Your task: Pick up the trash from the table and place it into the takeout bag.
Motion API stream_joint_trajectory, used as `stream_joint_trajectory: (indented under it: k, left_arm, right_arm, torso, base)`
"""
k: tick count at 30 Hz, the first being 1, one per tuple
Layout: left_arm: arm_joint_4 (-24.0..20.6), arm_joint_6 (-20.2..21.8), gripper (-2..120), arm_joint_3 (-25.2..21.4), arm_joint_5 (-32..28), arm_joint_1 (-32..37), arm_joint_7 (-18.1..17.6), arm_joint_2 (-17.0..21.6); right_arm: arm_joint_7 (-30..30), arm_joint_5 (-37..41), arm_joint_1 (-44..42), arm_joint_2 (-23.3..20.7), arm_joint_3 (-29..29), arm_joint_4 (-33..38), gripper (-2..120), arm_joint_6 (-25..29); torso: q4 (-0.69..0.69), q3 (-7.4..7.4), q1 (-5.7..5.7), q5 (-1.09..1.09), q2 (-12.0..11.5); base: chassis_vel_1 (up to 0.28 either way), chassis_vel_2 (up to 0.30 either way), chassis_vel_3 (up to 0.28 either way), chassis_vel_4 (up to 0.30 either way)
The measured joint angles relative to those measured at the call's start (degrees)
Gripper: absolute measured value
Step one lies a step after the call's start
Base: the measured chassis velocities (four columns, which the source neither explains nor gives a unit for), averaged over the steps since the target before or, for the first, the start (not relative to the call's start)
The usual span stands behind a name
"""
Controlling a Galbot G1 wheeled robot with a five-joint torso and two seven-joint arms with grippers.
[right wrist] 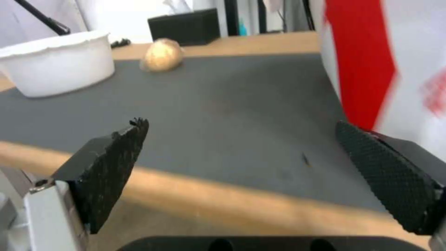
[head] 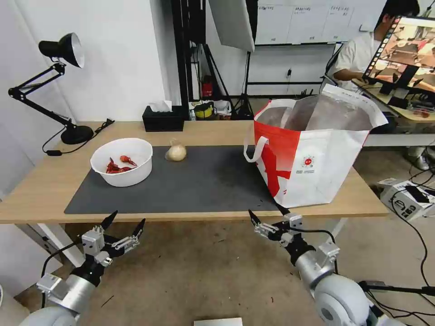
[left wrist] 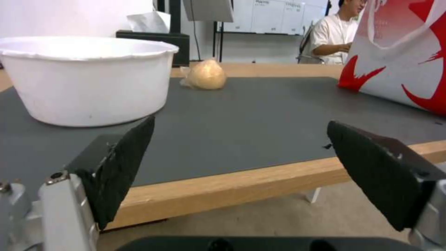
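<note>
On the table, a white bowl with red shells sits at the left end of the dark grey mat. A beige onion-like lump lies just right of it. The white and red takeout bag stands open at the table's right end, its foil lining showing. Both grippers hover just above and in front of the table's near edge, holding nothing. My left gripper is open in front of the bowl. My right gripper is open near the bag's front corner. The lump lies far ahead of it.
A black desk lamp stands at the back left with its cord on the wood. A black tissue box sits at the back edge. Stands and cables fill the room behind. A box and wires lie on the floor at the right.
</note>
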Motion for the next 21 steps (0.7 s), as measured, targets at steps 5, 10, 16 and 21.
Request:
stream_joint_trajectory:
  k: [5,10,16,21]
  left_arm:
    - [0.1,0.0,100,0.1,0.0,-0.4,0.0,-0.4]
    - [0.7,0.0,100,-0.2,0.0,-0.7,0.0,-0.4]
    - [1.3,-0.4,100,-0.5,0.0,-0.8,0.0,-0.6]
    - [1.9,-0.4,100,-0.4,0.0,-1.1,0.0,-0.6]
  right_arm:
    - [0.9,3.9,15.2,0.3,-10.5,-5.5,100,-1.4]
    - [2.5,9.3,29.6,4.2,-20.0,-12.4,100,-2.5]
    - [3.2,12.9,40.3,9.3,-25.9,-20.0,100,-3.5]
    - [3.4,14.0,48.6,15.3,-31.6,-28.8,100,-3.6]
  torso:
    - [0.02,0.01,0.0,-0.02,0.0]
    - [0.0,0.01,0.0,-0.01,0.0]
    - [0.01,0.01,0.01,-0.02,0.0]
    - [0.01,0.01,0.01,-0.02,0.0]
  base:
    - [0.0,0.0,0.0,0.0]
    - [0.0,0.0,0.0,0.0]
    - [0.0,0.0,0.0,0.0]
    - [0.0,0.0,0.0,0.0]
